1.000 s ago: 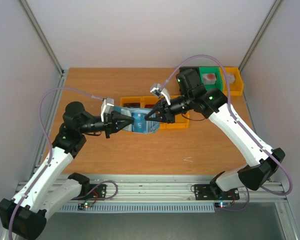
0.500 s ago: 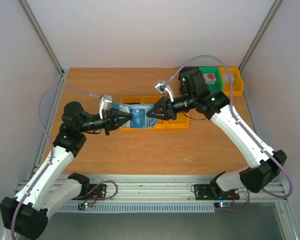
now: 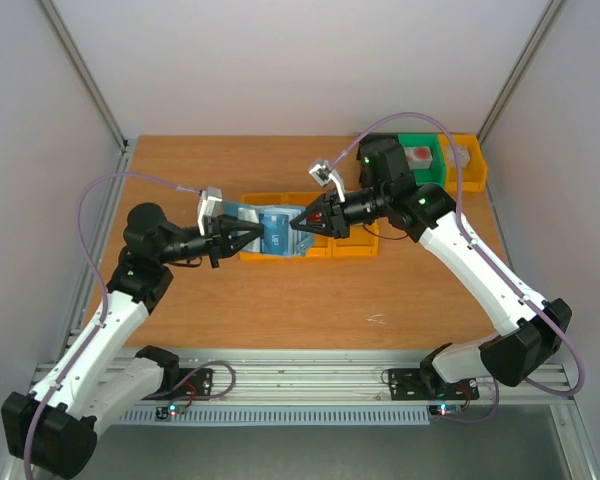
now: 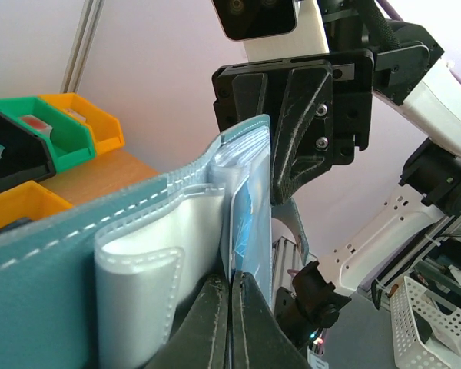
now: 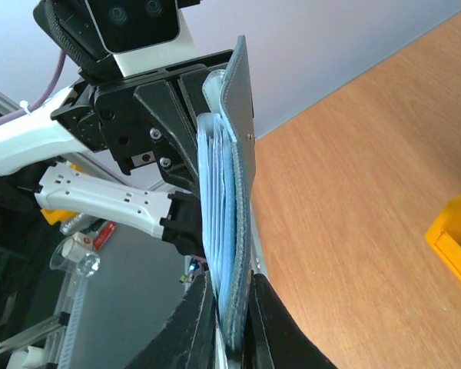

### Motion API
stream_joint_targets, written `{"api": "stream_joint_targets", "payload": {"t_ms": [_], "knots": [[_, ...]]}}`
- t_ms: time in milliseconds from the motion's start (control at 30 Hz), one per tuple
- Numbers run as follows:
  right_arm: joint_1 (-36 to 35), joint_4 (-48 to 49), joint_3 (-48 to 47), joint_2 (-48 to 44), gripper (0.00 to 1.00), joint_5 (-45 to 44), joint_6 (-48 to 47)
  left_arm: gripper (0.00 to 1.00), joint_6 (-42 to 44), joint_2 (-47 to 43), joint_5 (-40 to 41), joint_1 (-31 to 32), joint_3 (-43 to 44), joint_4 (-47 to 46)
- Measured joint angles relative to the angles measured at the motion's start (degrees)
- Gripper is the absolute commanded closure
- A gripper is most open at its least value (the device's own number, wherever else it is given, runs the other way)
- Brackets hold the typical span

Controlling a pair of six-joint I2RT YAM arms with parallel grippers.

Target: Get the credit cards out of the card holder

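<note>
Green bin (image 3: 436, 149) holds a red-white block (image 3: 418, 157); card holder (image 3: 277, 234) hangs gripped.

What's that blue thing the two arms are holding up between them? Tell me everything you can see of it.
That is the card holder, a flat blue fabric wallet with pale stitching and shiny clear plastic sleeves on its inner face. It is held in the air over the yellow bins, pinched at opposite ends by the left fingers and the right fingers. Both pairs are shut on it.
</note>
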State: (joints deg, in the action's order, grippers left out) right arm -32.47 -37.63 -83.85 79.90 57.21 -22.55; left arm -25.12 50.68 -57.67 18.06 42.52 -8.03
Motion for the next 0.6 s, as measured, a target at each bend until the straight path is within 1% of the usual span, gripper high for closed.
{"api": "stream_joint_targets", "payload": {"t_ms": [67, 233, 267, 300, 367, 600], "knots": [[0.0, 0.0, 0.0, 0.0, 0.99, 0.0, 0.0, 0.89, 0.0, 0.0, -0.4, 0.0, 0.0, -0.3], [0.0, 0.1, 0.0, -0.1, 0.99, 0.3, 0.0, 0.87, 0.3, 0.1, -1.3, -0.1, 0.0, -1.1], [0.0, 0.1, -0.1, -0.1, 0.99, 0.3, 0.0, 0.88, 0.6, 0.1, -1.3, -0.1, 0.0, -1.0], [0.0, 0.1, -0.1, -0.1, 0.99, 0.3, 0.0, 0.9, 1.2, 0.2, -1.3, -0.1, 0.0, -0.8], [0.0, -0.1, -0.1, -0.1, 0.99, 0.3, 0.0, 0.99, 2.3, 0.2, -1.3, -0.1, 0.0, 0.1], [0.0, -2.3, -0.3, -0.1, 0.99, -0.2, -1.0, 1.0, 5.3, 0.2, -1.5, -0.1, 0.1, 2.6]]}}
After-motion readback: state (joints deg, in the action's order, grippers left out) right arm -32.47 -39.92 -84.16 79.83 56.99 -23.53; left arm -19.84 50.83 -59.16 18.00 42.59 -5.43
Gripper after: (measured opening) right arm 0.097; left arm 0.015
